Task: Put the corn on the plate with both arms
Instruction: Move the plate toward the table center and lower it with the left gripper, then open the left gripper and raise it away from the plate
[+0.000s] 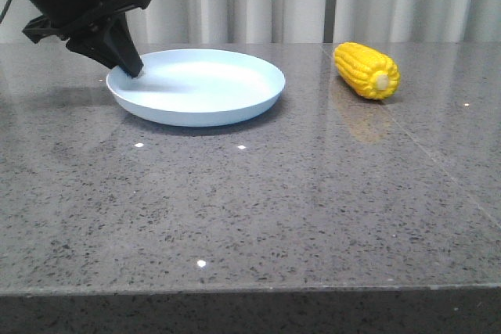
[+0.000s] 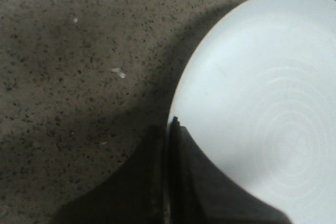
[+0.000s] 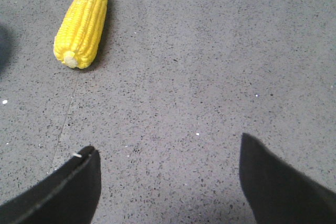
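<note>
1. Table (image 1: 250, 217): grey speckled stone, bare in the foreground.
2. Plate (image 1: 200, 87): pale blue, on the table at left.
3. Left gripper (image 1: 131, 66): fingers pinched together on the plate's left rim.
4. Corn (image 1: 366, 70): lying on the table, well right of the plate, stub end forward.
5. Right gripper (image 3: 168, 174): fingers spread apart over bare table, holding nothing.

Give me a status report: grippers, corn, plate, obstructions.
Left gripper shut on plate rim. Right gripper open, empty. Corn on table, off plate. Nothing between them.
</note>
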